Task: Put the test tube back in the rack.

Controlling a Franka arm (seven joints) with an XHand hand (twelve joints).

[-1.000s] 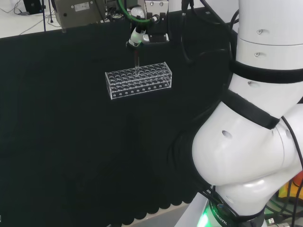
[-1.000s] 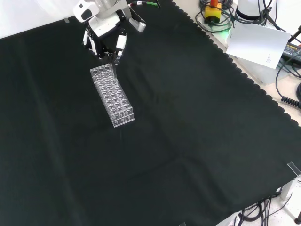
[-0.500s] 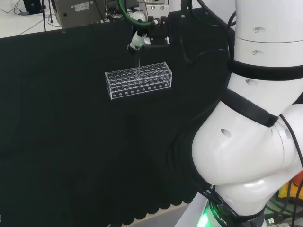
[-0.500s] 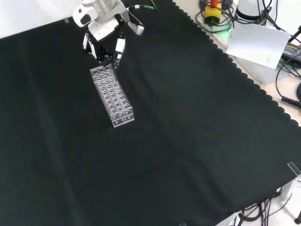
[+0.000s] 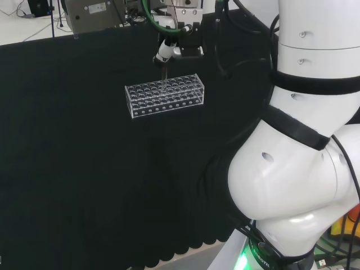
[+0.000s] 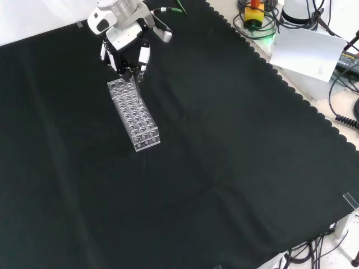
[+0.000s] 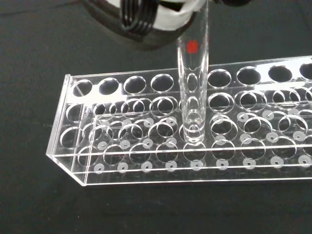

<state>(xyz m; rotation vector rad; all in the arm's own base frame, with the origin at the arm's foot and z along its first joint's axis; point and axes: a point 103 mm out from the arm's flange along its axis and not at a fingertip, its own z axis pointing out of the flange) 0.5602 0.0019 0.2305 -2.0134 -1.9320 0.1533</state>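
Rack: clear plastic, light and rigid, standing left of centre on the cloth-covered surface in the head view.
Test tube: thin, clear, likely brittle and slippery; upright, its lower end already inside a rack hole.
Hand: directly above the rack, fingers closed on the tube's top.
Hold: best kept high on the tube.

Robotics lab bench: black cloth with scalloped edge under my arm, clear test tube rack on it, cables and yellow-red emergency stop button far right in front view.
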